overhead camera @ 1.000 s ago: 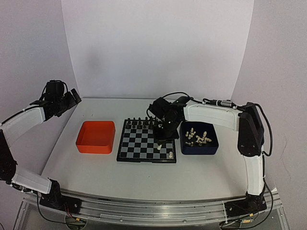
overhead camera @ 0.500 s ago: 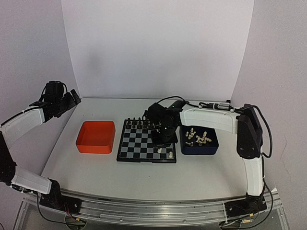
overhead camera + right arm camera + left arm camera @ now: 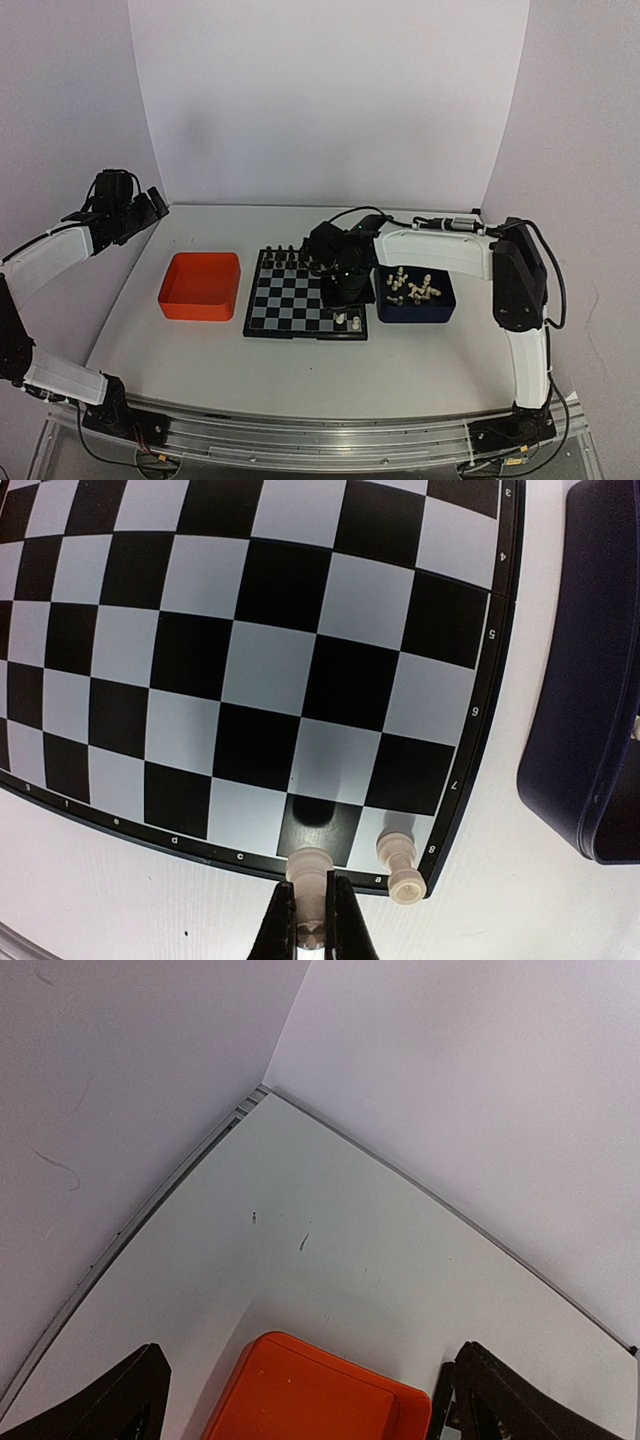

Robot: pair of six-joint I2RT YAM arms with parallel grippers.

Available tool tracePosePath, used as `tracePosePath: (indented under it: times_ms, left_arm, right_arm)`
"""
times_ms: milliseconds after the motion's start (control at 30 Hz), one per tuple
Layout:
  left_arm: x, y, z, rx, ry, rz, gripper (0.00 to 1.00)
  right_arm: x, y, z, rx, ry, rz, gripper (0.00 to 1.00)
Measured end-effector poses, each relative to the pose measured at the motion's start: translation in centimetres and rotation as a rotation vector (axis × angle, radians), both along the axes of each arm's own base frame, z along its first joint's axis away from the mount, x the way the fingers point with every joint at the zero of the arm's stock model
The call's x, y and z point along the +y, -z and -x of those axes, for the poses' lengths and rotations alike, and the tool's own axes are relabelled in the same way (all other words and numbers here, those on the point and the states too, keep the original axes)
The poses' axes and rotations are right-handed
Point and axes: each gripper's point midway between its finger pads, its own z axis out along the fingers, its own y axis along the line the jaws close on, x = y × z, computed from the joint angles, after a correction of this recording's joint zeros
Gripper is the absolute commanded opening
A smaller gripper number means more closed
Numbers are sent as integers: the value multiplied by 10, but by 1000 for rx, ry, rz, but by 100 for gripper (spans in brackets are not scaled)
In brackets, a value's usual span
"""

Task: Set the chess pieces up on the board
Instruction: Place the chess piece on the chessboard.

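Note:
The board point(image 3: 282, 300) lies mid-table, black and silvery-grey checks. My right gripper point(image 3: 312, 925) is shut on a cream-white chess piece point(image 3: 309, 862), held upright just over the black square second from the board's point(image 3: 250, 660) near right corner. A second white piece point(image 3: 400, 866) stands on the corner square beside it. From above, the right gripper point(image 3: 341, 308) hangs over the near right corner with the held piece point(image 3: 340, 319) next to the standing one point(image 3: 356, 322). My left gripper point(image 3: 128, 212) is raised far left, open and holding nothing.
A dark blue tray point(image 3: 436, 312) right of the board holds several white pieces point(image 3: 412, 288). Tiny black pieces point(image 3: 290, 256) line the board's far row. An orange tray point(image 3: 200, 286) sits left of the board and shows below the left fingers point(image 3: 118, 1408).
My right gripper carried the white piece toward the board's near edge and lowered it beside the corner piece. The left arm has not moved.

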Motion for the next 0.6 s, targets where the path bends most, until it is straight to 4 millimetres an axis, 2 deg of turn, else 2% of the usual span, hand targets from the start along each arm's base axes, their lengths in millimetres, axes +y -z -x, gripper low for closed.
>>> tracePosePath:
  times_ms: [233,600]
  left_arm:
    - [0,0,0,0,2,-3,100]
    - [0,0,0,1,2,-3,100]
  right_arm:
    - [-2,11,0,9,18,22,0]
    - [-1,12,-1,-10,36,30,0]
